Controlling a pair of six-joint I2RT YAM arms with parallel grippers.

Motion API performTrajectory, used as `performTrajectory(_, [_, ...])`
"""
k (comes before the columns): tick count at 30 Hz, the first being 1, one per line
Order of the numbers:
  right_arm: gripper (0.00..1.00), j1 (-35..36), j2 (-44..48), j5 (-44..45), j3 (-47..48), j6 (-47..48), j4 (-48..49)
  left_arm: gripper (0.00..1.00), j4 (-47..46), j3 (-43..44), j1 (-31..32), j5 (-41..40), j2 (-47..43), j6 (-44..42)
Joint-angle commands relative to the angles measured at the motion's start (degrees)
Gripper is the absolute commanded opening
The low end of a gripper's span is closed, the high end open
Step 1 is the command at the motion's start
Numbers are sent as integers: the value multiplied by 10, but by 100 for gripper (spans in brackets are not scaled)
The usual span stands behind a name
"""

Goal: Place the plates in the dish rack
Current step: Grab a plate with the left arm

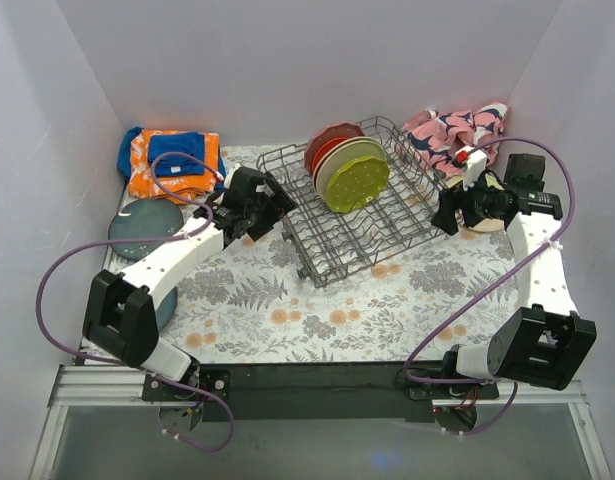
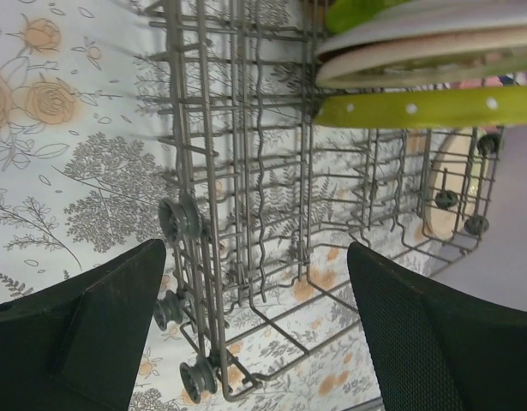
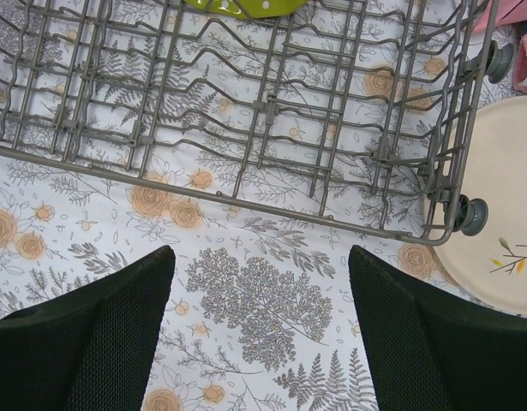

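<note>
Plates [image 1: 337,160], lot in the rack: position? — Clerk

Upper centre of the overhead view, inside the dish rack [image 1: 327,262], all in its far rows. Several stand on edge, packed close. Frontmost: yellow-green dotted plate [image 1: 359,185]. Rearmost: dark red plate [image 1: 327,140]. — Checker

Plates outside the rack? — Clerk

Three listed. Slate-blue plate [image 1: 145,222]: flat, left edge of the frame, below the orange-blue cloths [image 1: 172,160]. Dark teal plate [image 1: 170,305]: lower left, mostly hidden under the left arm. Cream plate [image 3: 503,214] with twig mark: flat on the floral table cover [image 1: 337,310], just beside the rack's right corner, at the right edge of the right wrist view. — Checker

Left gripper? — Clerk

Left gripper [image 1: 279,203]: left of centre overhead, near the rack's left side and pointed at it. Fingers [image 2: 83,342] spread wide, nothing between them. In its wrist view the rack's wire wall and small wheels fill the gap, and the dotted plate's rim runs across the upper right. — Checker

Right gripper? — Clerk

Right gripper [image 1: 447,215]: right of centre overhead, its body over the cream plate. Jaws spread wide and holding nothing. In its wrist view only table cover shows between them, with the rack's rim across the top of the frame. — Checker

Remaining items? — Clerk

Pink patterned cloth [image 1: 457,128]: upper right, behind the rack's far corner. — Checker
</note>
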State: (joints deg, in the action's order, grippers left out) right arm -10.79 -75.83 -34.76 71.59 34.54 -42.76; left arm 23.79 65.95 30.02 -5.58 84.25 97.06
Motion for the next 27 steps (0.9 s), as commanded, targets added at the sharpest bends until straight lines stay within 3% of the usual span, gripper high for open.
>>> performTrajectory(1, [87, 1, -7, -1, 1, 5, -2, 84, 63, 44, -30, -21, 30, 28])
performTrajectory(7, [87, 9, -10, -29, -1, 3, -3, 75, 64, 81, -61, -15, 100, 2])
performTrajectory(11, [87, 41, -8, -47, 7, 1, 1, 77, 74, 50, -102, -66, 53, 1])
performTrajectory(19, [87, 147, -33, -79, 3, -37, 58, 77, 58, -47, -322, -15, -53, -34])
performTrajectory(23, [87, 172, -31, -128, -25, -45, 86, 79, -12, -89, -377, 30, -78, -119])
performTrajectory(27, [88, 183, -18, -145, -62, -48, 115, 81, -45, -83, -379, 53, -59, -326])
